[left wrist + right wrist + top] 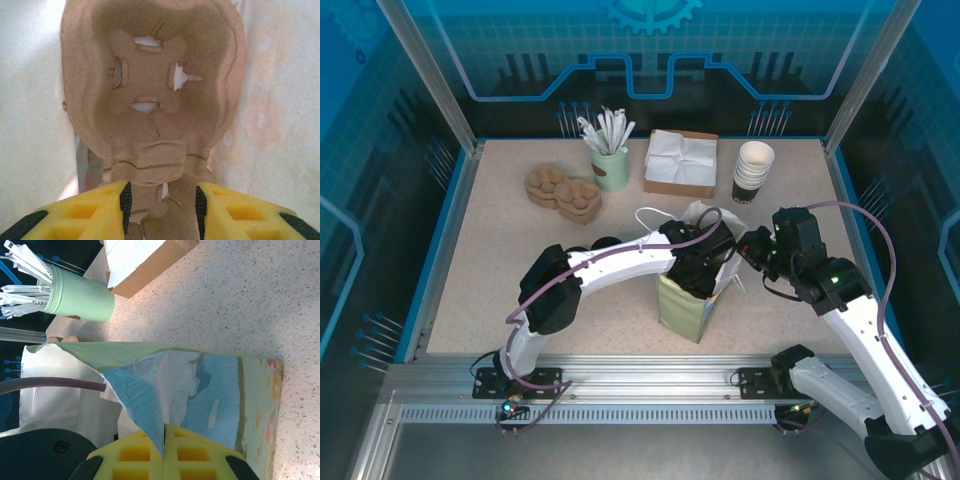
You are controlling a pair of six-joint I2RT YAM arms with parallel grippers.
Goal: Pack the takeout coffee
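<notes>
Bag [200,390] edge pinched by right tool [164,442], carrier [150,100] inside.

Rough matt moulded-pulp cup carrier [150,137]; creased printed paper bag [200,385]; speckled matt table [260,300].

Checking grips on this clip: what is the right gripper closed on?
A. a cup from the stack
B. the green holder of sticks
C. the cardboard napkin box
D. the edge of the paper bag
D: in the right wrist view, the right gripper has its yellow fingers shut together, with a fold of the paper bag at its open edge pinched between them.
</notes>
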